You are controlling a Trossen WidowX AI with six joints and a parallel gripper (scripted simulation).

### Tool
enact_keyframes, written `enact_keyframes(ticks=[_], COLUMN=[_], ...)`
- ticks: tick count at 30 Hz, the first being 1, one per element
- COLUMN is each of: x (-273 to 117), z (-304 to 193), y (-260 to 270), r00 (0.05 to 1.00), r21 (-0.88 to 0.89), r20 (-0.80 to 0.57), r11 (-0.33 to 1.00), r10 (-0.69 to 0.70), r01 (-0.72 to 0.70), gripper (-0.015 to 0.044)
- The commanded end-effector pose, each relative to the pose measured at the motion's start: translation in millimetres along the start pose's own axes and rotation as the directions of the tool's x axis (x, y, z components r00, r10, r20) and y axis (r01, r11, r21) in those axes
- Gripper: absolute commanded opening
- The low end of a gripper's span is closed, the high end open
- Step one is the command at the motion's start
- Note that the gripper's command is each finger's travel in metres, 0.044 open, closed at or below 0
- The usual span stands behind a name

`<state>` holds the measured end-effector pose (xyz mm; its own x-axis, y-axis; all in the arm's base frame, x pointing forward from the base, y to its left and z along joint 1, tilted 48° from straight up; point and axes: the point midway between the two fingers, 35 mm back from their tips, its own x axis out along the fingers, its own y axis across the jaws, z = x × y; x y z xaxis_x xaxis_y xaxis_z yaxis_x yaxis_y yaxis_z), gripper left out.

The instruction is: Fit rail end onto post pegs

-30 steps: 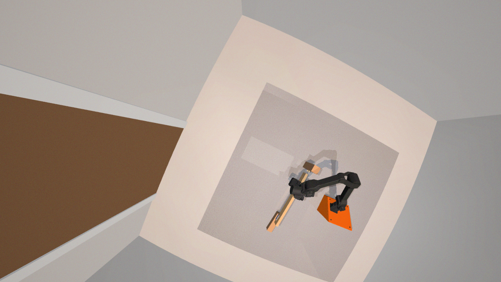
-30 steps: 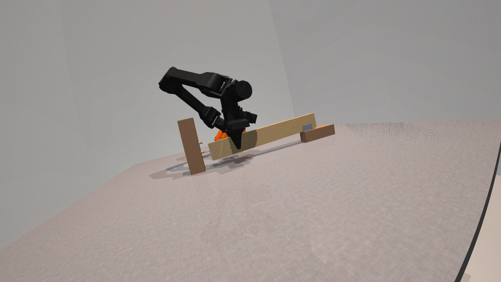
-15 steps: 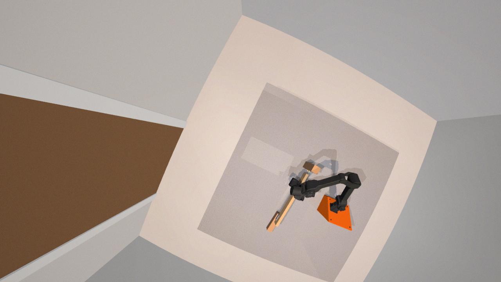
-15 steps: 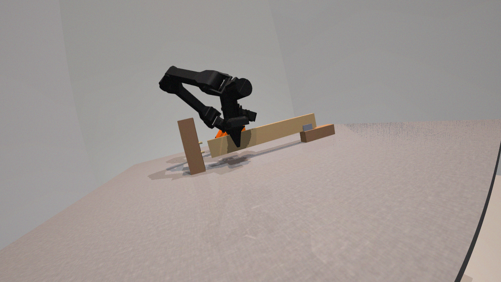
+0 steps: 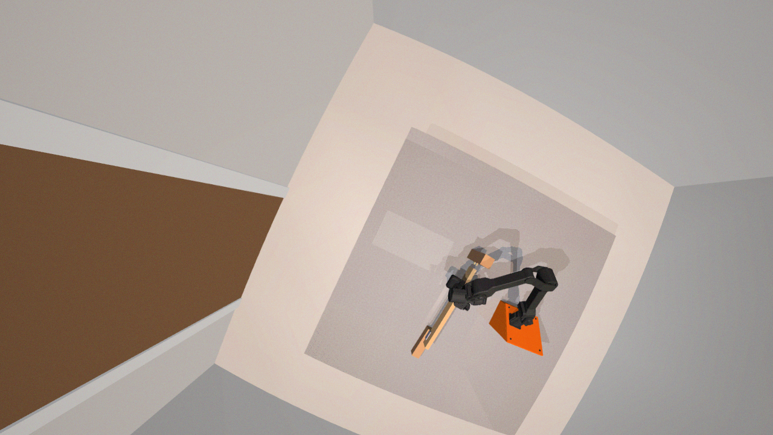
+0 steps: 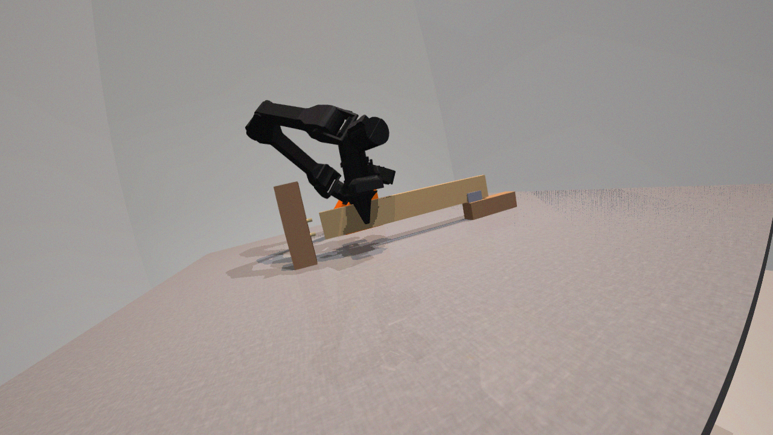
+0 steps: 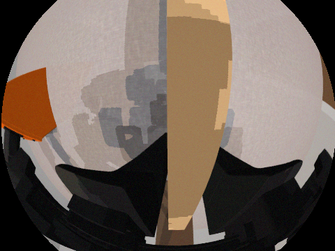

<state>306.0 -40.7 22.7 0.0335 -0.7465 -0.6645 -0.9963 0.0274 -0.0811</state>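
Observation:
My gripper [image 6: 367, 220] [image 7: 181, 138] is shut on the pale wooden rail [image 5: 442, 322] [image 6: 432, 193] [image 7: 199, 87], close to its near end. That end is off the table and the rail looks close to level. The far end sits in the grey bracket [image 6: 474, 196] on the low footboard block [image 5: 420, 346] [image 6: 491, 205]. The brown post [image 5: 478, 255] [image 6: 295, 227] [image 7: 174, 238] stands just beyond the near end, with a small gap. Its upper peg [image 6: 309, 220] and lower peg [image 6: 312, 234] show in that gap, at about the height of the rail's end. The rail's end holes are hidden.
The orange base plate [image 5: 521, 338] [image 7: 28, 104] of the arm is on one side of the rail. The arm [image 5: 505, 282] [image 6: 294, 114] arches from it over to the rail. Shadows of the arm and rail fall on the table around the post.

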Motion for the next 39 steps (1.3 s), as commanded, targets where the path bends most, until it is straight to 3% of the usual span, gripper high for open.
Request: enact_keyframes(ticks=[1, 39], x=[-5.1, -3.0], z=[3.4, 3.4], y=[-1.1, 0.1], r00=[1.0, 1.0], r21=[0.002, 0.002], r20=[0.017, 0.017], r11=[1.0, 1.0], r10=[-0.004, -0.004], r01=[0.004, 0.004], gripper=[0.0, 0.0])
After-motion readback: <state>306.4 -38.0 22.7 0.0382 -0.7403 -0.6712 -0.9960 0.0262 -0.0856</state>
